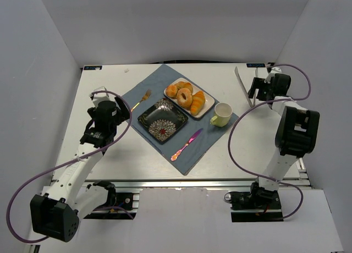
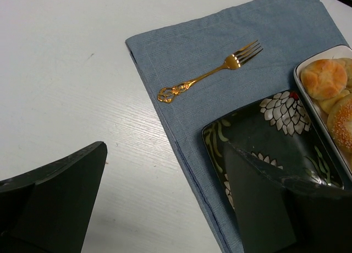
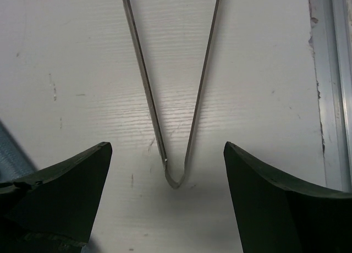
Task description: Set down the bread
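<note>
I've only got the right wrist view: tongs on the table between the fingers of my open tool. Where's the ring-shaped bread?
Observer: The bread lies on the white tray among other rolls, on the blue cloth to the left of your tongs.
Operator: Anywhere to place it?
Observer: A dark flowered plate sits beside the tray, holding nothing.
Operator: Where's the left tool?
Observer: Open, by the plate's left side, near a gold fork.

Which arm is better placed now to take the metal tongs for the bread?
Right. The right gripper, open, hangs directly over the tongs, their bend between its fingers. The left gripper, also open, sits far away by the black plate.
</note>
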Motion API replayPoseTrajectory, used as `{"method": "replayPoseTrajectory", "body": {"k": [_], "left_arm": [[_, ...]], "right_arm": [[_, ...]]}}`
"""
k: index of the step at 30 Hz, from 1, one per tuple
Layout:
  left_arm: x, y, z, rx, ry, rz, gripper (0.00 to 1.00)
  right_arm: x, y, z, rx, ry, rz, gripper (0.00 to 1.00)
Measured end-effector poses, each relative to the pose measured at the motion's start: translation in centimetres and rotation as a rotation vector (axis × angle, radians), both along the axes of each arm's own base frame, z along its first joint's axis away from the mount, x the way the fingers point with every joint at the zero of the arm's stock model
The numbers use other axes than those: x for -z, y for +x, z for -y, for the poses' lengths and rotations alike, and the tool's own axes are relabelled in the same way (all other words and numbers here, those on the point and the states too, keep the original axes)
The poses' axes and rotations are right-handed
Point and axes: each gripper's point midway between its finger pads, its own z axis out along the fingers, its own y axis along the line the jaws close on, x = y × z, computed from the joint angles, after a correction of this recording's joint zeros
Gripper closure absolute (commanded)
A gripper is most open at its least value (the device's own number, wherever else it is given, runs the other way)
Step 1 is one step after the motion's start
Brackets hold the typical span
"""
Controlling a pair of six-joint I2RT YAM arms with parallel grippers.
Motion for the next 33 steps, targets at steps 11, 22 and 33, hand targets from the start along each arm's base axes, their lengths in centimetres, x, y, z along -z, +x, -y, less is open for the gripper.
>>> {"method": "replayPoseTrajectory", "body": {"k": [11,22,33], "left_arm": [[0.1,-0.1,0.0,-0.005,-0.011,0.004,0.02],[0.4,0.2,0.1,-0.018,-0.025,0.000,0.02],[0.6,0.2,0.1,-0.028,-0.036,-0.003,0.02]], "right_arm": [[4.1,4.3,0.1,-0.077,-0.004,0.001,0.11],[2.6,9.1,1.1,-0.077,-0.024,0.042,0.11],[4.0,8.0,0.9,-0.062,-0.030,-0.032,0.11]]}}
